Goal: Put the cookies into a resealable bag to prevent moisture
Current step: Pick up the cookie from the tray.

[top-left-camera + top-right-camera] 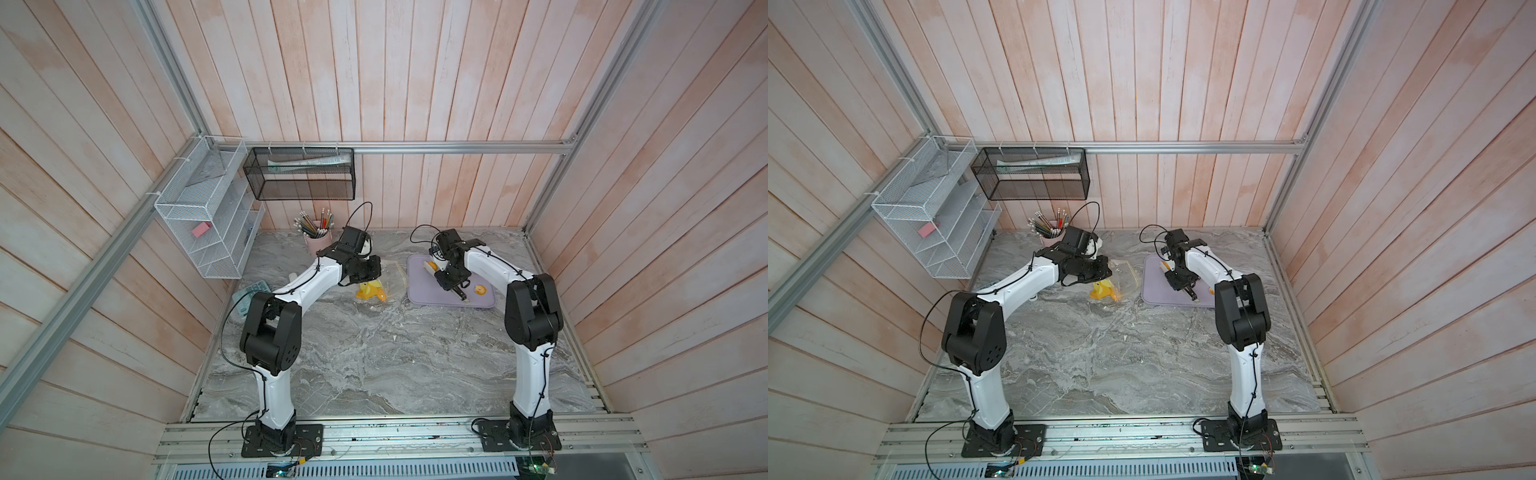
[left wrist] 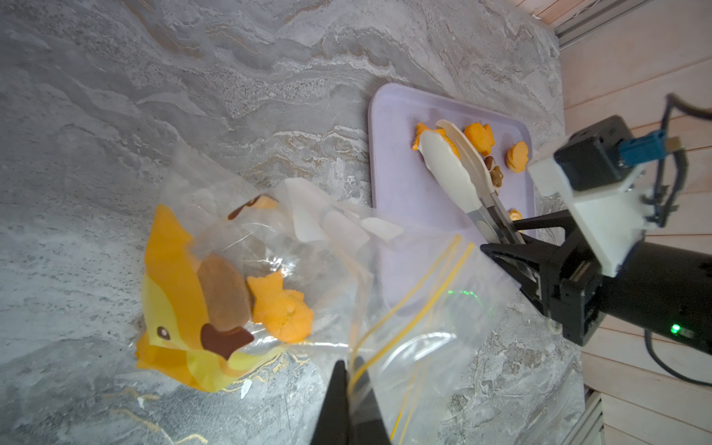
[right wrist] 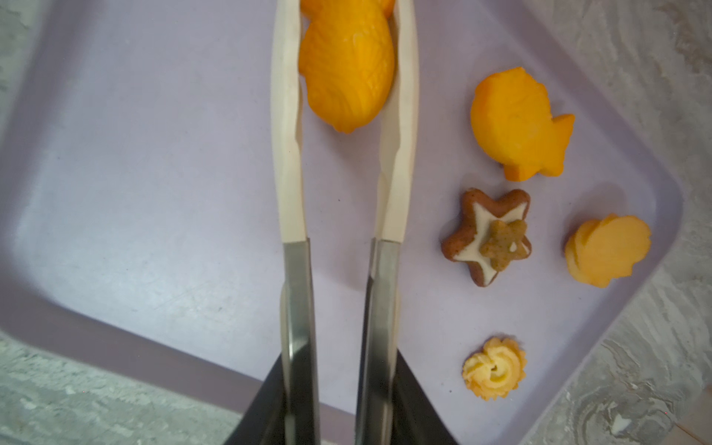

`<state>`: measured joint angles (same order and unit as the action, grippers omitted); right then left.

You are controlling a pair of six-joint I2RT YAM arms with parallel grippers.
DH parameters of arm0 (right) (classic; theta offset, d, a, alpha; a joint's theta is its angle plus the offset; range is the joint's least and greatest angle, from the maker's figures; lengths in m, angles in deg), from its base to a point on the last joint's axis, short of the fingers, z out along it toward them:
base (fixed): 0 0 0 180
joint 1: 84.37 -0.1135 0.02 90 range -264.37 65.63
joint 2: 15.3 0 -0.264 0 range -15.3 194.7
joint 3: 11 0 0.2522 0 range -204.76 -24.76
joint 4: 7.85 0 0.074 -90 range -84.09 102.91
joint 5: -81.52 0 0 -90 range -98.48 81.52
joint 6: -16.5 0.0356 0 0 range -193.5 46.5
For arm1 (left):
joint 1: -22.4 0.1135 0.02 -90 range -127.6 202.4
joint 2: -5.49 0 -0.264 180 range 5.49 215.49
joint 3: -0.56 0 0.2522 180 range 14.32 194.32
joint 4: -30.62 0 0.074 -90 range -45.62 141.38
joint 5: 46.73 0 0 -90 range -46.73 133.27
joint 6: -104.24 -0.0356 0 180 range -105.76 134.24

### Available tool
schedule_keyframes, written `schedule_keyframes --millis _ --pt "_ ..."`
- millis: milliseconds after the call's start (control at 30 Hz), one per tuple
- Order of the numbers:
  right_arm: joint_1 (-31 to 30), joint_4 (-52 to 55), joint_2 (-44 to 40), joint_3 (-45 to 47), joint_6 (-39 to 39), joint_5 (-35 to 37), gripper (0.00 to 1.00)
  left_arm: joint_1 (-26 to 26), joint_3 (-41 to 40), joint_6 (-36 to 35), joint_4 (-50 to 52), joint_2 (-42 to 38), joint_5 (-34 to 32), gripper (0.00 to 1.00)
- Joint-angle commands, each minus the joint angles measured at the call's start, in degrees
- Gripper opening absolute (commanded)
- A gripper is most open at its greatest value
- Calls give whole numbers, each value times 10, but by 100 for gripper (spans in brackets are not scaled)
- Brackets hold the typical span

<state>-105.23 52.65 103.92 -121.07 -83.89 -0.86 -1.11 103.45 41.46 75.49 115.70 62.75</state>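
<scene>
Left gripper is mostly cut off by the frame edge; I see only two dark fingertips clamped tight on the rim of the resealable bag, near its yellow seal lines. In both top views the bag's mouth shows to the right of the left wrist. The bag is held up by its rim just beside the tray; one orange fish and one brown piece of the cookies show through the plastic, with more possibly behind the printed yellow bird. Right gripper is closed on the steel arms of the tongs. The white blades flank an orange fish cookie, whose far end and the blade tips run out of frame; I cannot tell if it is lifted. Beside the tongs on the tray are a second fish, a star, a shell and a pale swirl. The surface is grey veined marble. Pale plank walls enclose it, with a pencil cup, a white wire rack and a black mesh basket at the back left.
</scene>
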Motion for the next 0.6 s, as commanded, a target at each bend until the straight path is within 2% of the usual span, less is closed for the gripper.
schedule_keyframes --millis 0,233,567 --pt "-1 -14 -60 10 16 -6 30 3 3 -4 1 -7 4 0" --pt "-8 -21 -159 67 31 -79 30 -1 9 -2 2 -2 6 0" --pt "-69 1 -267 122 39 -201 30 -7 22 -1 9 3 7 0"
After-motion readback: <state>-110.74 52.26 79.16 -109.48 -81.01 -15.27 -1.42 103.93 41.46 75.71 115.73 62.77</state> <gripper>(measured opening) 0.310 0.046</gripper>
